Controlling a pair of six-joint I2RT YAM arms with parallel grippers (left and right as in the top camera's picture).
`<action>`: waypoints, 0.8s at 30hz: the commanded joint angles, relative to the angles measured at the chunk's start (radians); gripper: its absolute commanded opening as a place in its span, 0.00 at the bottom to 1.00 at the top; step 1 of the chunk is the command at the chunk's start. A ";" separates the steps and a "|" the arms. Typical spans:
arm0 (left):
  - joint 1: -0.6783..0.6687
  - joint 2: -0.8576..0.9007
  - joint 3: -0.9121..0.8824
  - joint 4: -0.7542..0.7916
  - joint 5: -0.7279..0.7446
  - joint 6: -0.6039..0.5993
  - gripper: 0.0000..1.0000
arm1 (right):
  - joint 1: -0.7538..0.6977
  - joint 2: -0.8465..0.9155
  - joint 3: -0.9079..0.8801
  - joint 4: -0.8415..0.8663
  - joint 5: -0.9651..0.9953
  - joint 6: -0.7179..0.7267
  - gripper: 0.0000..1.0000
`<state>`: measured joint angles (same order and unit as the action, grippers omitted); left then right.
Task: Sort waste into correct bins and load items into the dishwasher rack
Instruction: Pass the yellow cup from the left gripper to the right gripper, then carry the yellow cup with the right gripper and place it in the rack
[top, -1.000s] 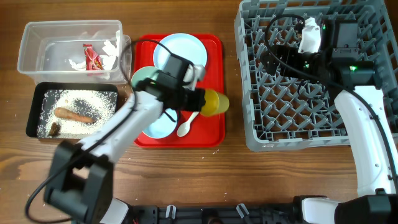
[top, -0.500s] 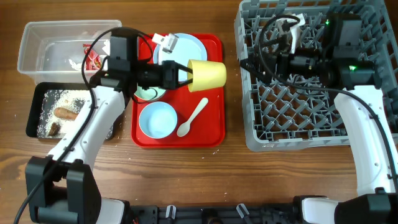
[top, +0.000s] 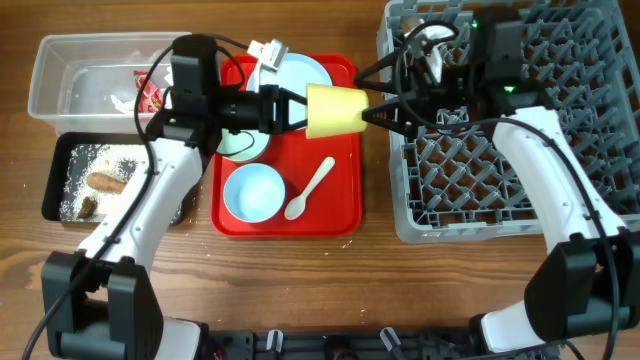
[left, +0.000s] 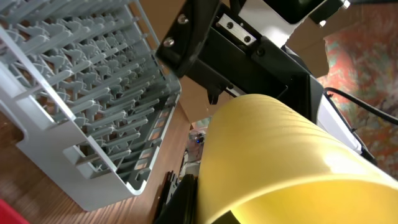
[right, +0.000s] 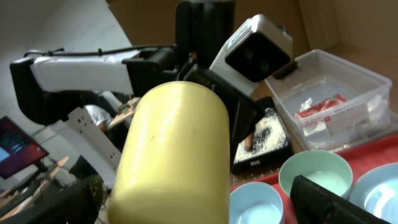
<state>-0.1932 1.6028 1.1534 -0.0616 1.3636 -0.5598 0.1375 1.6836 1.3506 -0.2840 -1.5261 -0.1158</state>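
Above the right edge of the red tray (top: 345, 200), left gripper (top: 298, 110) pinches yellow cup (top: 335, 110); right gripper (top: 375, 108), spread, has crossed from rack (top: 450, 190): handover imminent.

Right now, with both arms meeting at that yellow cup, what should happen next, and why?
Probably the right gripper closes on the yellow cup. The left gripper holds it sideways over the red tray, its base toward the open right gripper, beside the dishwasher rack.

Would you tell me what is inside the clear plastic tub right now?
A red snack wrapper and crumpled white paper lie in the clear tub. The left arm covers its right end from overhead, so anything beneath is hidden.
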 joint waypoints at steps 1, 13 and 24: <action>-0.032 -0.013 0.016 0.003 0.026 -0.006 0.04 | 0.035 0.016 0.015 0.048 -0.007 0.112 0.92; -0.011 -0.013 0.016 0.111 -0.010 -0.034 0.04 | 0.060 0.017 0.015 0.003 0.018 0.114 0.86; -0.006 -0.013 0.016 0.111 -0.011 -0.051 0.24 | 0.060 0.017 0.015 0.004 0.029 0.116 0.57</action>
<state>-0.1993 1.6028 1.1534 0.0452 1.3273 -0.6109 0.1959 1.6852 1.3510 -0.2829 -1.5101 0.0071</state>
